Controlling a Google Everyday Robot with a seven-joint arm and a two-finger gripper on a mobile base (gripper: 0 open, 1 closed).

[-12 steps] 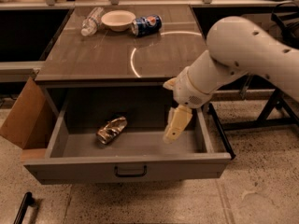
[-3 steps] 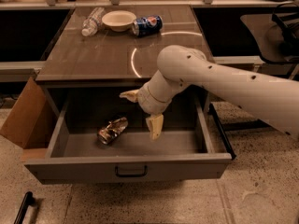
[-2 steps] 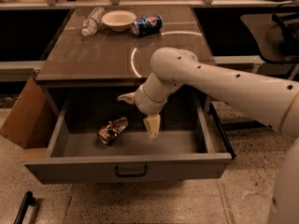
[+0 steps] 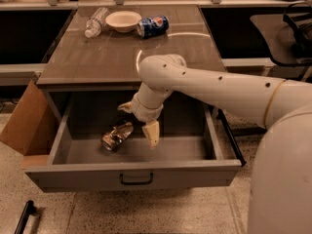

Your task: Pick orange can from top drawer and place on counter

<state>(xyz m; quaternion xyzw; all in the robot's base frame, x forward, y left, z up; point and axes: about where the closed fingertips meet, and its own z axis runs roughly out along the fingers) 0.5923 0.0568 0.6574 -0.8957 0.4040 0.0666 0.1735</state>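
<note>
The orange can (image 4: pixel 117 135), dented and shiny gold-silver, lies on its side on the floor of the open top drawer (image 4: pixel 131 171), left of centre. My gripper (image 4: pixel 138 125) is inside the drawer, just right of and slightly above the can. It is open, with one finger (image 4: pixel 152 133) pointing down and the other finger (image 4: pixel 125 107) pointing left over the can. It holds nothing. The counter (image 4: pixel 97 52), brown-grey with a white arc, is above the drawer.
On the counter's far side lie a clear plastic bottle (image 4: pixel 94 22), a white bowl (image 4: pixel 123 20) and a blue Pepsi can (image 4: pixel 152 25). A cardboard box flap (image 4: pixel 25 122) stands left of the drawer. My arm (image 4: pixel 219 89) crosses over the drawer's right half.
My arm has swung left across the drawer, bringing the open gripper from the right side to right beside the orange can. The can has not moved.
</note>
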